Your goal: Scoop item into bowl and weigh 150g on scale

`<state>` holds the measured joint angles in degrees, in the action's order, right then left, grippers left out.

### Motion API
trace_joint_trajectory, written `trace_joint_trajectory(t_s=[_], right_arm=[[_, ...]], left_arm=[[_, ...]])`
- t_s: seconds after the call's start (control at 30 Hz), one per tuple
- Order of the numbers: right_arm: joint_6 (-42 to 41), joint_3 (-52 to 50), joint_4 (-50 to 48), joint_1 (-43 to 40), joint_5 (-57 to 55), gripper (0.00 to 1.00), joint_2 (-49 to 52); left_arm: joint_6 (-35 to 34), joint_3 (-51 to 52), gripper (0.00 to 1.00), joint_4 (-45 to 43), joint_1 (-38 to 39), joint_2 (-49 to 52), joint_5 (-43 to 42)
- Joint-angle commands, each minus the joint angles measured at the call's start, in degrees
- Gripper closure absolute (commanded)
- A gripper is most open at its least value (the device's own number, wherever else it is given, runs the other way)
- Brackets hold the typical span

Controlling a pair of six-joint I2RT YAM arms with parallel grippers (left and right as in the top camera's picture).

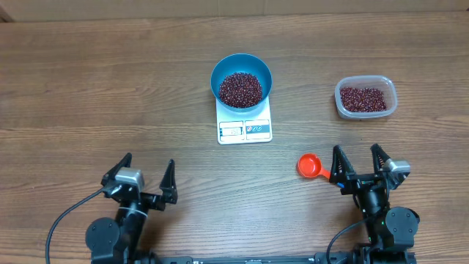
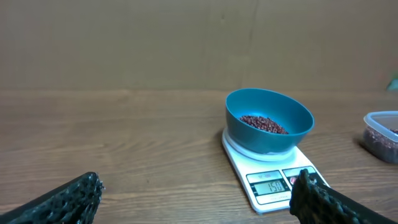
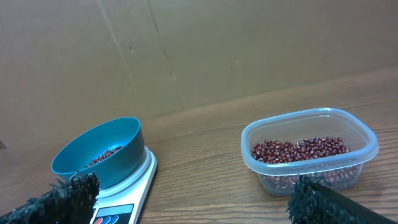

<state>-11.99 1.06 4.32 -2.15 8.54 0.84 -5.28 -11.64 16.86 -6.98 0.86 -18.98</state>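
Overhead: round deep blue bowl [image 1: 217, 77] sits on the small flat white kitchen scale [image 1: 245, 130], mid-way across the wooden table [image 1: 110, 88], with small maroon beans [image 1: 240, 89] inside. More beans fill the clear rectangular plastic tub [image 1: 339, 99] on the right side. Left gripper [image 1: 149, 160] and right gripper [image 1: 357, 149] both have jaws spread wide, holding nothing. An orange plastic scoop [image 1: 311, 166] lies just beside the right gripper.

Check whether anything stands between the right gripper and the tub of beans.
Nothing visible: bare table lies between the right gripper and the clear tub. The orange scoop lies beside the gripper on its left, off that path.
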Motion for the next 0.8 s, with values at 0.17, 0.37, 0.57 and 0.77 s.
trace_joint_trajectory(t_s=[0.17, 0.37, 0.57, 0.77], right_arm=[[0.11, -0.61, -0.20, 0.33, -0.59, 0.00, -0.68], [0.11, -0.61, -0.20, 0.33, -0.59, 0.00, -0.68], [0.11, -0.61, -0.20, 0.33, -0.59, 0.00, -0.68], [0.11, -0.61, -0.20, 0.33, -0.59, 0.00, -0.68]], left_arm=[[-1.64, 6.40, 0.00, -9.27, 7.13, -0.66, 11.43], [-1.64, 10.54, 0.01, -14.38, 8.15, -0.66, 17.16], [-1.55, 11.34, 0.01, -12.55, 8.66, -0.68, 20.22], [2.71, 11.34, 0.01, -12.39, 9.81, -0.68, 20.39]])
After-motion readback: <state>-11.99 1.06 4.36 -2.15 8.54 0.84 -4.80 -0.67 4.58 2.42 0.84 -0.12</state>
